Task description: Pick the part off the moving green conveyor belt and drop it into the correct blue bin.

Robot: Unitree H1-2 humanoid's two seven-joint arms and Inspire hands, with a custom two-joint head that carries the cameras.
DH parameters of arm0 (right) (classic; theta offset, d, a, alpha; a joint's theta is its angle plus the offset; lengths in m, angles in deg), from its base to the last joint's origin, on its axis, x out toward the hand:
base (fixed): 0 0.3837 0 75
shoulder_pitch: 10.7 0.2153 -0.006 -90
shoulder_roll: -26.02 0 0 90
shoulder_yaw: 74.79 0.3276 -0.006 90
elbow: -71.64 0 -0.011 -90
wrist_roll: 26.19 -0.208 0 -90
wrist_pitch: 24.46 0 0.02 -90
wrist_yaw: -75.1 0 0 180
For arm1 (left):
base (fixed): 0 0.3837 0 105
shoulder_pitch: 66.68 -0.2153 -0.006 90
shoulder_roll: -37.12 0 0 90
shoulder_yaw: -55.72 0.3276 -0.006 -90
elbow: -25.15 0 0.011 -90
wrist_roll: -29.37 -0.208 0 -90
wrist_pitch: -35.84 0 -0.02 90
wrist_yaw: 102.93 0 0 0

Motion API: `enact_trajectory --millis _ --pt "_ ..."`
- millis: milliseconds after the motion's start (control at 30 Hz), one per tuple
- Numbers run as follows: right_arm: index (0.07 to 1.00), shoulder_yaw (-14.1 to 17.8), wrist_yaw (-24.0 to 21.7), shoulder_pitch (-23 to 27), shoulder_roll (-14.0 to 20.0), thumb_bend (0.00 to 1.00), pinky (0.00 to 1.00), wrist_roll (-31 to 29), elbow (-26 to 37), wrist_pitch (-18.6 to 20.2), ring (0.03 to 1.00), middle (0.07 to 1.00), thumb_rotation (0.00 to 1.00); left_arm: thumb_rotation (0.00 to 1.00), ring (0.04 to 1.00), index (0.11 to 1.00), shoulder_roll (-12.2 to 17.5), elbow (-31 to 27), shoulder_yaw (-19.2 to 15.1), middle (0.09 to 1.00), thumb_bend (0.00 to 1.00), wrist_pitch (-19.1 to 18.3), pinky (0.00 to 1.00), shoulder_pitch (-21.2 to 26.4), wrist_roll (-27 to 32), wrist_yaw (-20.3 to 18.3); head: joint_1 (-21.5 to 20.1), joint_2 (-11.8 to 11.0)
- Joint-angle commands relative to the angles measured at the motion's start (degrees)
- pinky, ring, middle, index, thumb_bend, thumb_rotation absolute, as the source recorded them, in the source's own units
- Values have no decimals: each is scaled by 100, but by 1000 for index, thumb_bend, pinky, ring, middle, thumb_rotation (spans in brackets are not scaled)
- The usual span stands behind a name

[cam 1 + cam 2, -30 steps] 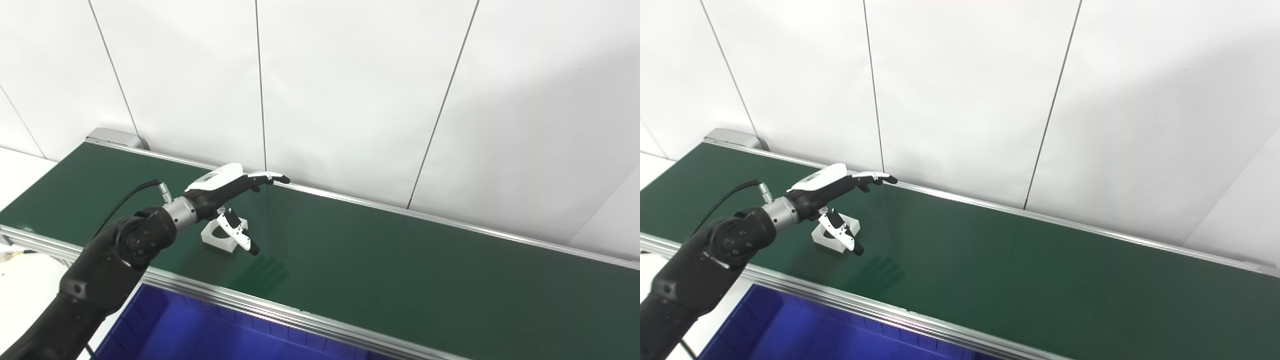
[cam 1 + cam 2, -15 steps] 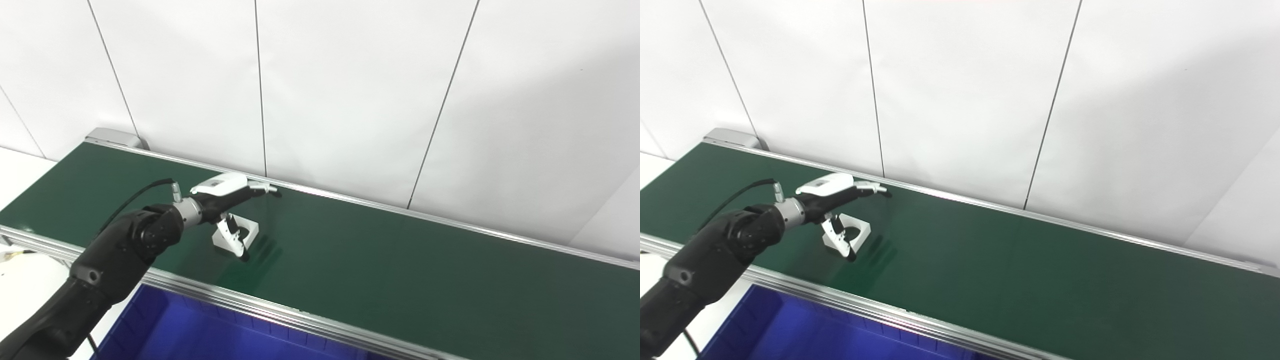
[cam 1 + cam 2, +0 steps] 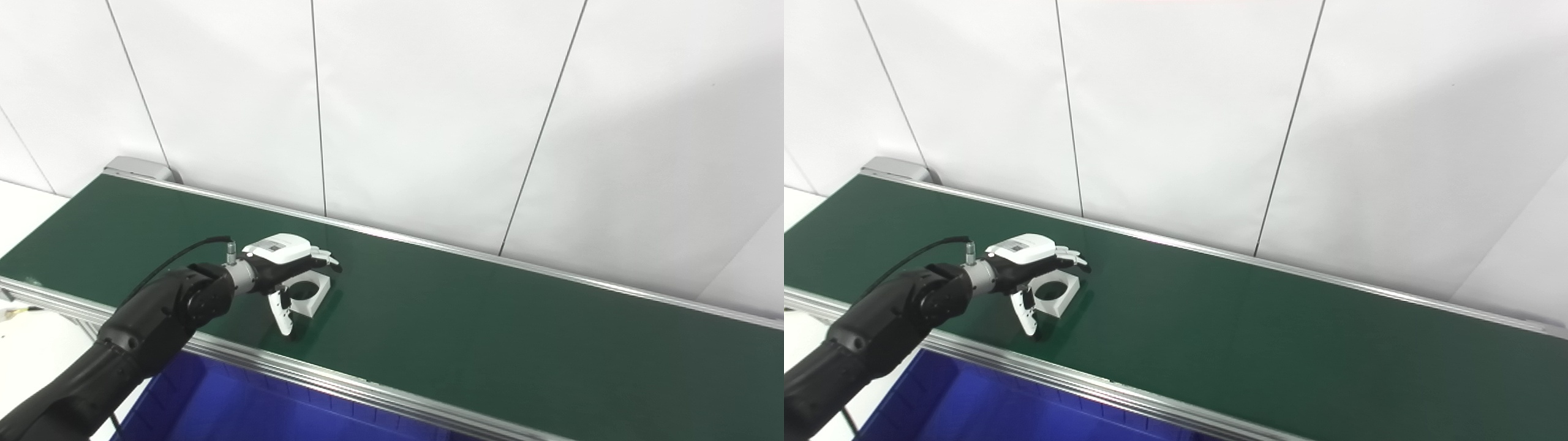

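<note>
Inspector: White wall panels (image 3: 429, 110) behind; green conveyor belt (image 3: 490, 318) carries a white square part with a round hole (image 3: 309, 293) rightward since a second ago.

Assessor: Left hand (image 3: 283, 269) has lowered over it, fingers spread, not yet clasped. Blue bin (image 3: 245, 410) waits below.

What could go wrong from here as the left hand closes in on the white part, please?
The left hand is over the white part with its fingers apart, not yet gripping. The belt may carry the part away first. The thumb sits near the belt's front edge, so a poor pinch could knock the part off.
</note>
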Motion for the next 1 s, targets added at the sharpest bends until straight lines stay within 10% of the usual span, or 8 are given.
enact_trajectory --millis 0,433,500,533,600,733,967 --pt "908 0 100 -13 19 800 814 39 203 -338 822 855 277 0 943 868 31 -7 -14 932 796 38 938 232 -137 387 0 11" --pt "907 5 80 -86 1 797 826 -43 299 -339 827 858 275 0 890 860 -236 375 37 902 643 -58 855 260 -196 965 -5 70" --pt "907 6 67 -97 2 799 828 -62 323 -338 827 856 275 0 847 852 -311 360 -57 891 626 -128 788 233 -60 977 -1 86" --pt "908 4 65 -101 3 791 827 -65 334 -337 825 858 260 0 612 809 -344 337 -98 660 553 -161 488 216 -15 988 -1 86" --pt "907 8 60 -109 -3 788 824 -73 348 -339 823 859 250 0 485 711 -407 293 -168 529 511 -208 350 186 58 1032 4 98" --pt "910 8 54 -96 0 788 822 -78 337 -339 828 864 257 0 391 549 -451 265 -150 474 497 -280 316 190 -13 1039 12 117" --pt "907 -11 79 -87 -19 787 823 -95 340 -338 826 860 259 0 389 526 -460 110 -138 482 498 -687 330 199 173 566 3 136"
